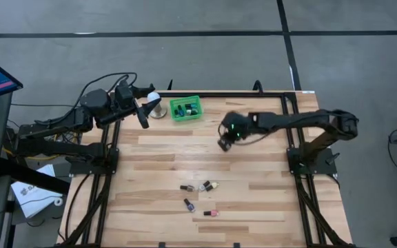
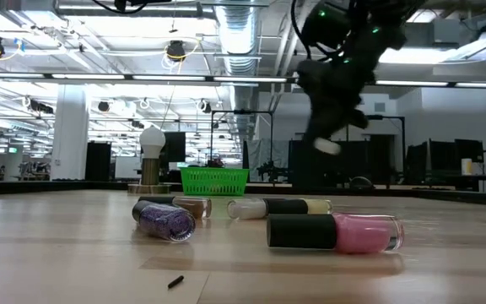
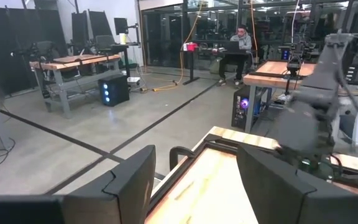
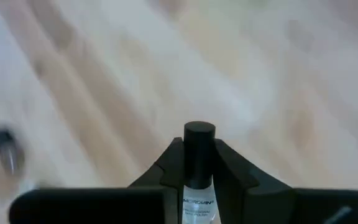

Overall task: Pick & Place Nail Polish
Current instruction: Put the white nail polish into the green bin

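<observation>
My right gripper (image 1: 225, 143) hangs above the middle of the table, shut on a clear nail polish bottle (image 4: 198, 186) with a black cap. In the low view the bottle (image 2: 327, 145) shows as a pale bit below the dark gripper, well above the wood. Several more nail polish bottles lie on their sides near the front edge: a pink one (image 2: 344, 233), a purple glitter one (image 2: 165, 220) and a cream one (image 2: 287, 207). My left gripper (image 1: 143, 116) waits open at the far left, and its fingers (image 3: 126, 186) hold nothing. My right gripper pinches the bottle's black cap between its two fingers. The bottle lies along the fingers, and the end of its black cap (image 4: 199, 142) sticks out past the fingertips. The fingers slant down from the table's right side. The bottle is lifted clear of the table.
A green basket (image 1: 185, 109) with bottles in it stands at the far edge, left of my right gripper. A white bulb-shaped thing (image 1: 156, 103) on a round base stands beside it, close to my left gripper. A small dark scrap (image 2: 175, 281) lies near the front edge.
</observation>
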`<state>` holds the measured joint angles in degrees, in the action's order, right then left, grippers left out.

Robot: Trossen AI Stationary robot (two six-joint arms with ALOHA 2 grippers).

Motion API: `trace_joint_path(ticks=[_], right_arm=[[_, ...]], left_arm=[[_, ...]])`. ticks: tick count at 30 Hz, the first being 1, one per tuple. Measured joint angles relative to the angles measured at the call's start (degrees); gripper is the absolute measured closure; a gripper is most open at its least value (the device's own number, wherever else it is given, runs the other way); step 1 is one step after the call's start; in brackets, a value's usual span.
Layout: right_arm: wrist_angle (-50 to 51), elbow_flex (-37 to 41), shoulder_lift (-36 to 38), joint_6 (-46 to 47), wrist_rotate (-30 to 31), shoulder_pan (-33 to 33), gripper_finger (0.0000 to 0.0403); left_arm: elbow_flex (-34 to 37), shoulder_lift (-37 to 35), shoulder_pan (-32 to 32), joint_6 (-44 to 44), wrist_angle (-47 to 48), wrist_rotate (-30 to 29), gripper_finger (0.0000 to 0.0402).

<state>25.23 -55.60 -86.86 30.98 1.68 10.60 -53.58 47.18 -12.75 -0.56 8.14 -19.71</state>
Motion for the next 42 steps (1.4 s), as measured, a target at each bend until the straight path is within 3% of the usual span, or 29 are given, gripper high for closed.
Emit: trace_joint_path(ticks=[5, 13, 22, 30, 42], right_arm=[[-1.6, -7.0, -4.8, -9.6, -1.9, 5.4, 0.0360], [1.4, -29.1, -20.4, -25.0, -4.4, 9.3, 0.0360], [8.4, -51.3, -37.2, -35.0, -4.9, 11.3, 0.0360], [12.9, -58.4, -43.6, -37.7, -4.4, 12.5, 0.0360], [15.3, -59.2, -43.7, -43.0, -1.8, 14.5, 0.0359]], left_arm=[[0.0, 0.0, 0.0, 0.0, 0.0, 0.0, 0.0181], [0.0, 0.0, 0.0, 0.0, 0.0, -1.0, 0.0181], [0.0, 0.0, 0.0, 0.0, 0.0, -2.5, 0.0181], [0.0, 0.0, 0.0, 0.0, 0.0, -2.8, 0.0181], [0.0, 0.0, 0.0, 1.0, 0.0, -2.8, 0.0181]])
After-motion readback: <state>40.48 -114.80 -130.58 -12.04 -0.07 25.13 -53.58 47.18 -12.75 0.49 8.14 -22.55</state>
